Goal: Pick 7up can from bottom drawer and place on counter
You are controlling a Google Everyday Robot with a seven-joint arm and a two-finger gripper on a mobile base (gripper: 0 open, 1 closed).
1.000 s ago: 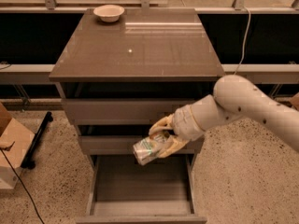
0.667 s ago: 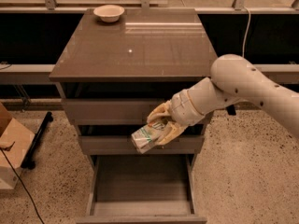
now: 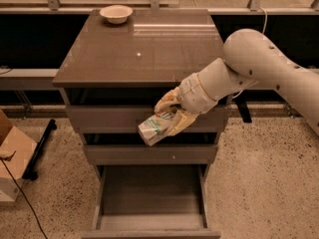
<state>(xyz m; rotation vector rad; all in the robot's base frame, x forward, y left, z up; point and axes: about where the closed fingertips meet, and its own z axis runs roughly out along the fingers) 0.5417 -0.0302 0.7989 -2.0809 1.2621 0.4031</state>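
My gripper (image 3: 169, 114) is shut on the 7up can (image 3: 155, 127), a dented silvery-white can with green markings. It holds the can tilted in the air in front of the top drawer's front, well above the bottom drawer (image 3: 151, 199). That drawer is pulled open and its tray shows nothing inside. The counter (image 3: 142, 51) is the glossy grey-brown slab just above and behind the gripper. My white arm reaches in from the right.
A pale round bowl (image 3: 116, 13) stands at the counter's back left corner. The two upper drawers are closed. A cardboard box (image 3: 12, 156) and a black cable lie on the floor at left. A railing runs behind the cabinet.
The gripper has risen with the can, from the middle drawer's level to the top drawer's front, and the arm has lifted with it.
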